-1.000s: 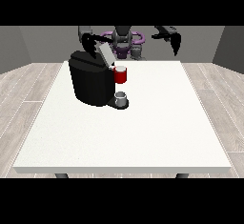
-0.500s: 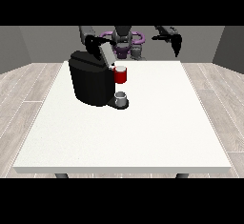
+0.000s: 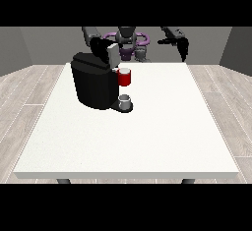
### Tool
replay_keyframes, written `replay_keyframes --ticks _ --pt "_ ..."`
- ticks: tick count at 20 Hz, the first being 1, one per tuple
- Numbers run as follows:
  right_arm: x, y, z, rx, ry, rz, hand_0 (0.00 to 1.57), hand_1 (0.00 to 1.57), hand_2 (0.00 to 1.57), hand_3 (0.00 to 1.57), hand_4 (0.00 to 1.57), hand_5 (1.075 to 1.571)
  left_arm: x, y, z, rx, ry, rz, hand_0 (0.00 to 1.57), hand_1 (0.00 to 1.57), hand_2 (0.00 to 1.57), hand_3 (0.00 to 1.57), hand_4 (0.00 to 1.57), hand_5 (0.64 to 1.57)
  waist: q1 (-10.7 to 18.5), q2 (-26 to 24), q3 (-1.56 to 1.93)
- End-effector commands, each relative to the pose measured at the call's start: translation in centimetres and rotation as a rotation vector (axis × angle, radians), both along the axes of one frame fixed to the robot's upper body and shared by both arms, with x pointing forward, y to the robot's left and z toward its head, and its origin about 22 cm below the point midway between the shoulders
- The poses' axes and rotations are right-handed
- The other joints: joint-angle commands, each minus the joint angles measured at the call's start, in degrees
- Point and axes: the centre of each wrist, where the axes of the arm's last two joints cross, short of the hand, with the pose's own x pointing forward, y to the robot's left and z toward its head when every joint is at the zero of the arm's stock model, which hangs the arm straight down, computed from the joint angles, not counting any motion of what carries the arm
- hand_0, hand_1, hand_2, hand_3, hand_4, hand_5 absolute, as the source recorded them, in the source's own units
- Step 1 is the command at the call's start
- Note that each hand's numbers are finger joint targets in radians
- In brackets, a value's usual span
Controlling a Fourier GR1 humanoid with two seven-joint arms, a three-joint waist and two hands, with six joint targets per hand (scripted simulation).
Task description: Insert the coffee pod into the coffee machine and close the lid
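Note:
The black coffee machine (image 3: 94, 83) stands on the white table (image 3: 147, 136), left of its middle. A red round part (image 3: 125, 77) juts from the machine's front, above a small grey cup (image 3: 125, 101) on the drip base. The machine's grey lid (image 3: 113, 54) stands tilted up at the top. The hand at the view's left (image 3: 100, 47) is against the back of the lid. Raised in the air past the table's far right edge is the hand at the view's right (image 3: 179, 43), its fingers hanging relaxed and holding nothing. No separate coffee pod shows.
The robot's torso (image 3: 129, 44) stands behind the table's far edge. Wooden floor surrounds the table. The white tabletop stretches wide in front of the machine and to its right.
The grey lid and the hand at the view's left have moved a little to the right, the lid swinging nearly upright. The hand at the view's right drifted slightly rightward.

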Motion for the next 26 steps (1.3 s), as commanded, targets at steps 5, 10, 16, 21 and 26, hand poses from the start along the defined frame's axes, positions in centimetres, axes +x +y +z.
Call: replay_keyframes --ticks 5,10,16,21,26 --pt "0.4 4.9 2.3 -0.074 -0.030 0.066 0.00 0.00 0.00 0.00 0.06 1.571 0.2 0.9 -0.8 -0.002 0.000 0.027 0.00 0.00 0.00 0.00 0.16 1.571 -0.06 -0.43 0.10" --pt "1.6 0.9 2.1 -0.103 -0.079 0.023 0.00 0.00 0.00 0.00 0.12 1.571 -0.7 -0.5 -0.2 0.009 -0.003 -0.021 0.00 0.00 0.00 0.00 0.12 1.571 3.24 0.59 0.13" --pt "1.0 4.0 2.1 -0.078 -0.070 0.093 0.00 0.00 0.00 0.00 0.12 1.571 -0.2 1.1 -0.9 -0.006 0.026 -0.004 0.00 0.00 0.00 0.00 0.00 1.571 -0.12 -1.31 0.12" --pt "-0.7 8.2 0.8 -0.016 -0.103 0.199 0.00 0.00 0.00 0.00 0.18 1.571 1.0 0.5 0.7 -0.005 -0.023 0.020 0.00 0.00 0.00 0.00 0.20 1.571 -1.68 -3.26 0.12" --pt "-4.5 6.0 -5.2 0.163 0.001 0.188 0.00 0.00 0.00 0.00 0.29 1.571 -2.2 -1.2 -4.0 -0.042 0.066 0.054 0.00 0.00 0.00 0.00 0.25 1.571 -4.48 -10.02 0.15"
